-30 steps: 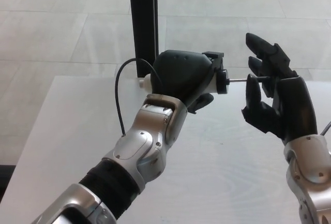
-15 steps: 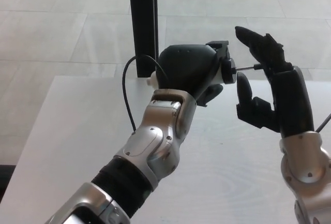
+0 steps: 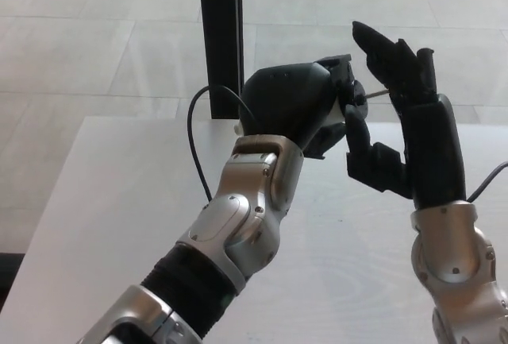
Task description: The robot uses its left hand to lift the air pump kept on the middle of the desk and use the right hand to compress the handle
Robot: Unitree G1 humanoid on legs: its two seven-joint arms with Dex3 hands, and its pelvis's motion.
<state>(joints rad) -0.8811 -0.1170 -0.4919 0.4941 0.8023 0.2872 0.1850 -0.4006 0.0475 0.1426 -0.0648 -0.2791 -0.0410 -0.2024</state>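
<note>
My left hand (image 3: 290,110) is shut on the air pump (image 3: 343,82) and holds it raised above the desk, lying roughly level. Most of the pump's body is hidden inside the fist; its black cap pokes out on the right and a white end (image 3: 238,128) on the left. A thin black cable (image 3: 193,141) loops down from the back of that hand to its forearm. A short piece of metal rod (image 3: 375,92) runs from the cap to my right hand (image 3: 405,133). That hand stands upright and open, its flat fingers against the rod's end. The handle itself is hidden behind them.
The white desk (image 3: 103,201) spreads below both arms. A black upright post (image 3: 220,34) stands behind the desk's far edge, just behind the pump. Pale floor tiles lie beyond.
My right hand has moved left toward the pump, and the exposed rod has grown much shorter. My left hand has lifted the pump slightly up and to the right.
</note>
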